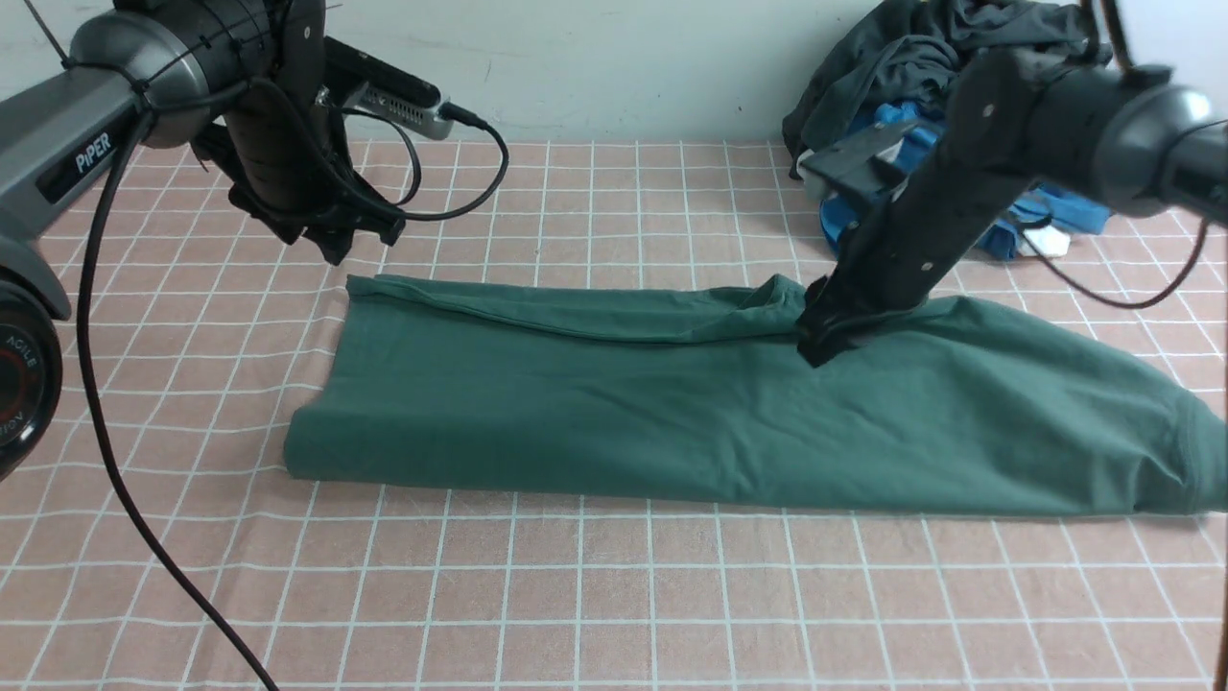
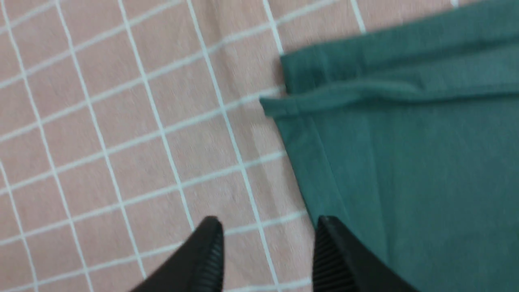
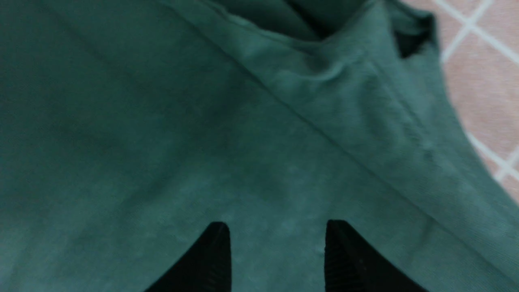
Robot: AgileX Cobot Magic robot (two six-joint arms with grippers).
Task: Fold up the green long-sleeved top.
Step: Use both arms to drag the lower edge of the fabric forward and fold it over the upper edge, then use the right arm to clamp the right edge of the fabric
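I see my 2 end effectors, left (image 1: pixel 363 251) and right (image 1: pixel 815 341), both with fingers spread apart and gripping nothing. The green long-sleeved top (image 1: pixel 595 413) lies lengthwise across the grid-patterned surface (image 1: pixel 614 595), under my right one, with dark (image 1: pixel 892 58) and blue garments (image 1: pixel 1065 206) heaped beyond its right part.

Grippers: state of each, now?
Left gripper: open, nothing between its fingers.
Right gripper: open, not gripping, over the green top.
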